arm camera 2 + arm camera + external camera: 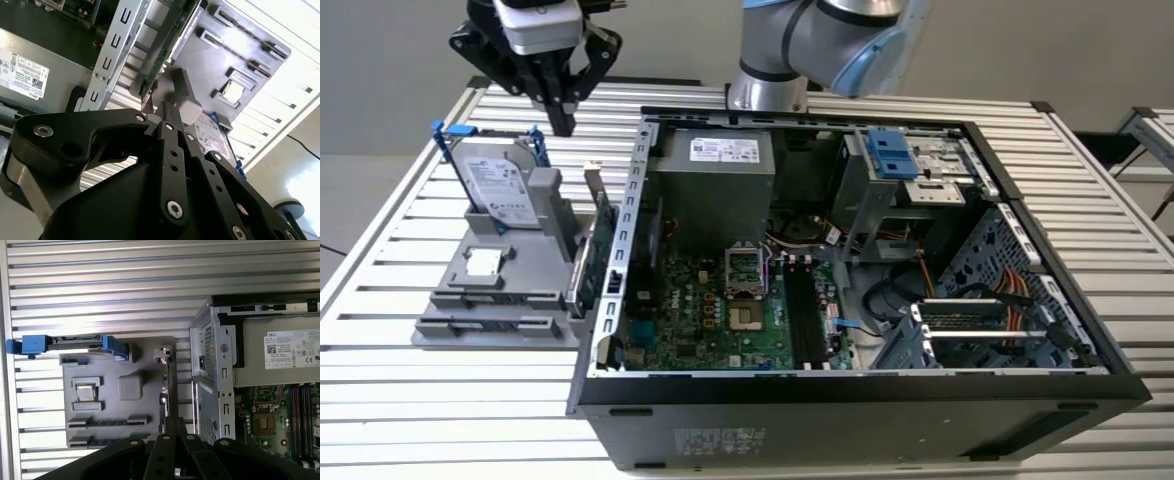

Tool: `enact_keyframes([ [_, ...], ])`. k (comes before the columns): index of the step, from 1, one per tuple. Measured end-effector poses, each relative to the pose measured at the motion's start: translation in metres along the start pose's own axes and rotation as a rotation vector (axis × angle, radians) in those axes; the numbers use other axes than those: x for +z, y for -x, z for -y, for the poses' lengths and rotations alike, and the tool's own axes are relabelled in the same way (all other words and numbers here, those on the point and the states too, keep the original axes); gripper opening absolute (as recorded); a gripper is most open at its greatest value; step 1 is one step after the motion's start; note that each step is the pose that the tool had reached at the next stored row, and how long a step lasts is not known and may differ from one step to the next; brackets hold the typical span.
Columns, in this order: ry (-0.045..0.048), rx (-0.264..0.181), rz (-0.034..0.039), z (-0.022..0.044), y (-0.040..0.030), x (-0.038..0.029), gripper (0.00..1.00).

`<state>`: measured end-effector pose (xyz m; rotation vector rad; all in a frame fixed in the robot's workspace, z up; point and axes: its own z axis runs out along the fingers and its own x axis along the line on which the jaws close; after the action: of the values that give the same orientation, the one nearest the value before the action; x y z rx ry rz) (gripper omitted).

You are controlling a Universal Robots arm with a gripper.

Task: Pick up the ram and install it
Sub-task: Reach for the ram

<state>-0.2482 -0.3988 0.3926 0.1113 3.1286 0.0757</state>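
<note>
The ram [491, 322] is, as far as I can judge, the dark strip lying on edge in the front slot of the gray holder [534, 278], on the exterior view's left of the open computer case [854, 400]; I cannot be sure. The slots likely stand each part upright for a grab from above. My claw [562, 124] hangs above the holder's far end, near the hard drive [500, 180], its 2 fingers pressed together on nothing. White printed labels mark the drive and the power supply [714, 190].
</note>
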Motion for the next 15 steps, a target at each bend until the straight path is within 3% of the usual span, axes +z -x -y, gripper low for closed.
enact_keyframes([
  [15, 0.0, 0.0, 0.0, 0.0011, -0.0157, -0.0002, 0.0],
])
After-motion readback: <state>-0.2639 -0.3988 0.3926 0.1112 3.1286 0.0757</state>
